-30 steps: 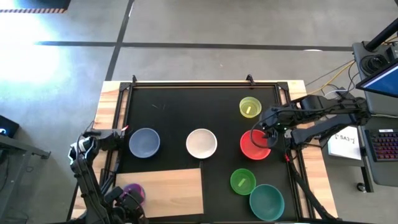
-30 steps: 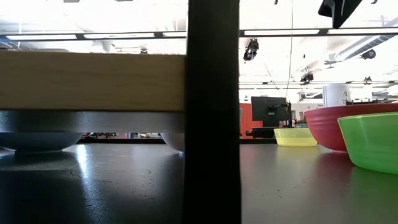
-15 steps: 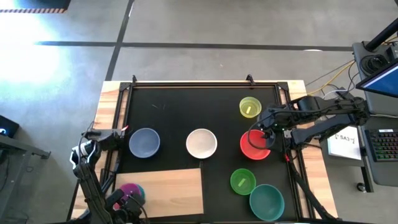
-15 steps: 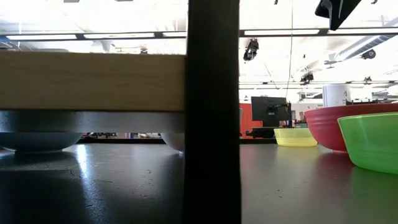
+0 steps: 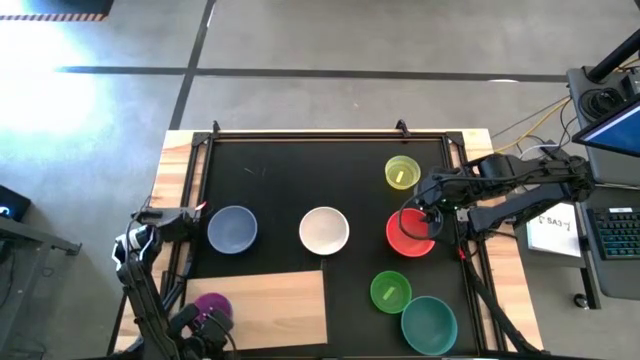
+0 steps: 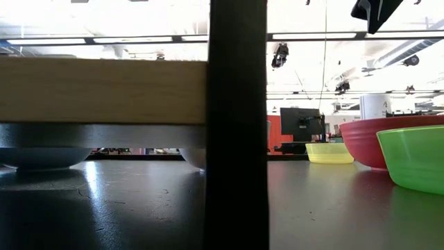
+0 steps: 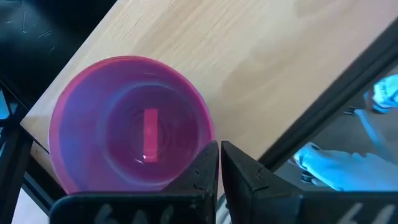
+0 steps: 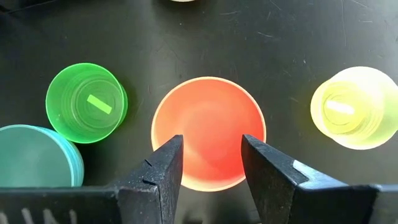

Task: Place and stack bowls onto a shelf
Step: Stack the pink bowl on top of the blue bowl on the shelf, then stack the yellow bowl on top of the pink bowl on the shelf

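**One bowl at the shelf, six waiting on the mat**

Nearest the front edge, my left gripper (image 7: 219, 163) has its fingers pinched together on the rim of the magenta bowl (image 5: 211, 308), which sits at the left end of the light-wood shelf (image 5: 285, 308). I judge this placement nearly complete; I cannot tell whether the bowl rests fully on the board.

Also at the front, on the right, the teal bowl (image 5: 429, 324) and the green bowl (image 5: 390, 292) stand just beside each other on the black mat (image 5: 290, 180).

In the middle row, from left to right, lie the slate-blue bowl (image 5: 232, 229), the white bowl (image 5: 324, 230) and the red bowl (image 5: 409, 232). My right gripper (image 8: 211, 158) hangs over the red bowl with its fingers spread wide, holding nothing; I take this bowl as its next pick.

Farthest back stands the yellow-green bowl (image 5: 402, 172).

No bowl is stacked yet. Six remain off the shelf.
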Motion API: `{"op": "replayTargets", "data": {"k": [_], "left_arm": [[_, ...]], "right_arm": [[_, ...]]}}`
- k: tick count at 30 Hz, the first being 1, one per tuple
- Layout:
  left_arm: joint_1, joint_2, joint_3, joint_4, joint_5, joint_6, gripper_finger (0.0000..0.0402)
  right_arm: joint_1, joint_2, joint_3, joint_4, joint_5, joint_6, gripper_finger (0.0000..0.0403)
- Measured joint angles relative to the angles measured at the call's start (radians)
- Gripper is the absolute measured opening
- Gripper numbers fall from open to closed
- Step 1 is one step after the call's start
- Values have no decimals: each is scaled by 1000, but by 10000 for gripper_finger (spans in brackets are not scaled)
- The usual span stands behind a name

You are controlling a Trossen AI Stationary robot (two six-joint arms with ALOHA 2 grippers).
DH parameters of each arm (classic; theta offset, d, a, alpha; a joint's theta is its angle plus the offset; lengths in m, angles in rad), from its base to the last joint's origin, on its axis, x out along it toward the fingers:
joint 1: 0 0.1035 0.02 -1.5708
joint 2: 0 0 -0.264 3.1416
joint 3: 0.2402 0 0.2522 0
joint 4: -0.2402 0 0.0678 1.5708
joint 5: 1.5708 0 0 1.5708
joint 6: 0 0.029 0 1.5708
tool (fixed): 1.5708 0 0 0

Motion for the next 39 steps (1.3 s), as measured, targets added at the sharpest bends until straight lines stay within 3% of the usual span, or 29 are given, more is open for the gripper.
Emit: {"op": "replayTargets", "data": {"k": [6, 10, 15, 21, 27, 32, 36, 39], "left_arm": [[3, -2, 13, -15, -112, -2, 14], [17, -4, 10, -50, -196, 4, 47], [54, -13, 19, -48, -308, 135, 93], [129, -24, 4, -49, -319, 258, 126], [171, -27, -3, -49, -375, 371, 127], [171, -42, -3, -49, -451, 371, 126], [171, -47, -3, -49, -487, 372, 126], [176, -52, -3, -49, -512, 390, 126]], "right_arm": [[-5, 2, -9, -31, 63, 65, 162], [-32, 1, -23, -103, 66, 149, 176], [-72, 1, -24, -145, 57, 249, 196], [-128, 25, -37, -118, 132, 376, 207], [-243, 78, -67, -48, 136, 347, 208], [-387, 108, -128, 28, 124, 265, 208], [-497, 108, -227, 200, 20, 179, 208], [-561, 114, -306, 326, -1, 118, 208]]}}
